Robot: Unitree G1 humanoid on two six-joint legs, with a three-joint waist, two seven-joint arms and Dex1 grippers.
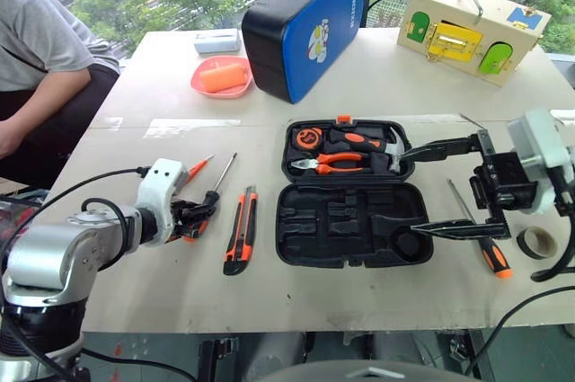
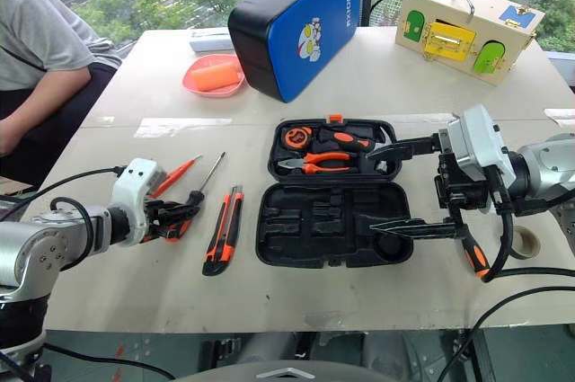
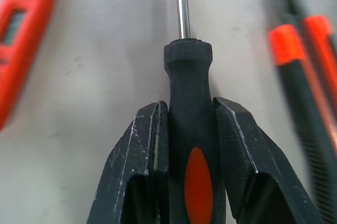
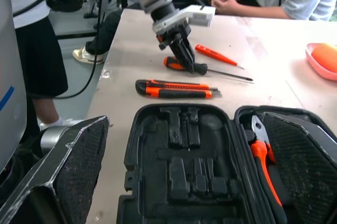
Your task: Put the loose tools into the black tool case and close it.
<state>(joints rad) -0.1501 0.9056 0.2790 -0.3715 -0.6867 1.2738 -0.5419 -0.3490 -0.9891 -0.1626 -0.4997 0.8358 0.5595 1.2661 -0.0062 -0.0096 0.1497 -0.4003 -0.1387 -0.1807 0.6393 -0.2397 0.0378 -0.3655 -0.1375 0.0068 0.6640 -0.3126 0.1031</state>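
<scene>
**benchrat:** Left wrist view says it all: the left end effector [image 3: 190,145] has its two fingers pinched on the handle of a black-and-orange screwdriver [image 3: 188,103], shaft sticking out ahead over the tabletop [image 1: 359,67]. Looks like the grab step of tool number one. The handle looks like it's lying on the surface, not lifted yet.

**torx_tom:** And the right one?

**benchrat:** The right end effector [image 2: 400,186] is spread wide, holding nothing, hovering at the right edge of the black tool case [image 1: 352,191] with one finger near the lid half and one near the base half.

**torx_tom:** What's in the case?

**benchrat:** It lies open flat. The far half has pliers [image 1: 328,164], a tape measure [image 1: 308,137] and what seems to be a hammer. The near half is all bare recesses, so none of the loose stuff is in. The slim orange screwdriver [image 1: 198,169] and the utility knife [image 1: 241,229] lie left of the case; the second screwdriver [image 1: 485,243] and the tape roll [image 1: 538,242] lie right of it.

**torx_tom:** Next move?

**benchrat:** My guess: lift, carry it right over the knife, and line the shaft up with a long slot in the near half. The grip sits around the middle of the handle, but it could still droop.
</scene>
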